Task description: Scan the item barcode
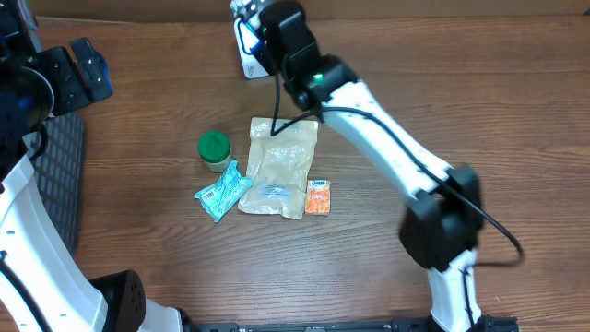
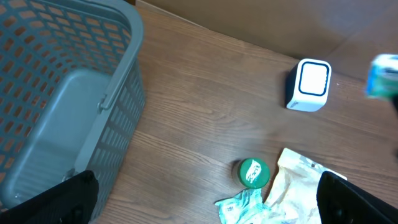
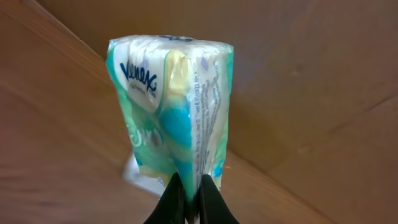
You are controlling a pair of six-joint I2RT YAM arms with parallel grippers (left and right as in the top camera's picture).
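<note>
Teal-and-white Kleenex tissue pack (image 3: 171, 106) is pinched at its lower edge by the right gripper (image 3: 191, 196), jaws closed on it. It is held upright at the far edge of the table (image 1: 350, 277), apparently just above the white barcode scanner (image 1: 247, 57) — overlap unclear. Left gripper (image 2: 208, 202) gapes wide and empty near the grey basket (image 2: 118, 93).

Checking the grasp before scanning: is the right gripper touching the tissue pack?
Touching. The right wrist view shows the right gripper with both fingers pinched shut on the lower edge of the tissue pack.
</note>
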